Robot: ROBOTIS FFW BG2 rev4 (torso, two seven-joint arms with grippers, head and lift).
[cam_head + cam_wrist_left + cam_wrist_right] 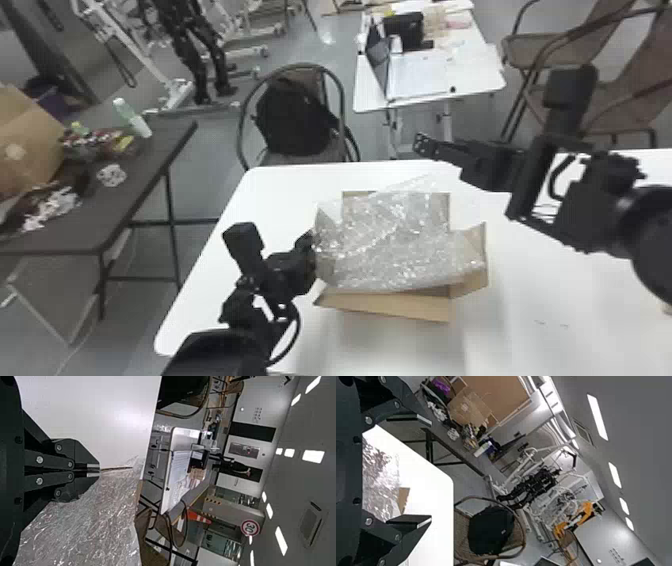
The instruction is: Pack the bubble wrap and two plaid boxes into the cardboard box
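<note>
The cardboard box (pixel 385 306) stands on the white table with its flaps spread. Crumpled clear bubble wrap (pixel 395 245) covers its opening and overhangs the left side. At the wrap's left edge is my left gripper (pixel 314 242). In the left wrist view, the left gripper (pixel 99 470) is shut on the edge of the box's left flap. My right gripper (pixel 425 145) is raised beyond the box, to its right. The right wrist view has the right gripper (pixel 425 471) wide open, holding nothing, with the wrap (pixel 379 483) behind it.
The white table (pixel 545 300) extends to the right of the box. A dark side table (pixel 140 175) with another cardboard box and clutter stands at the left. Beyond the white table are a chair with a black backpack (pixel 295 117) and a small desk (pixel 425 82).
</note>
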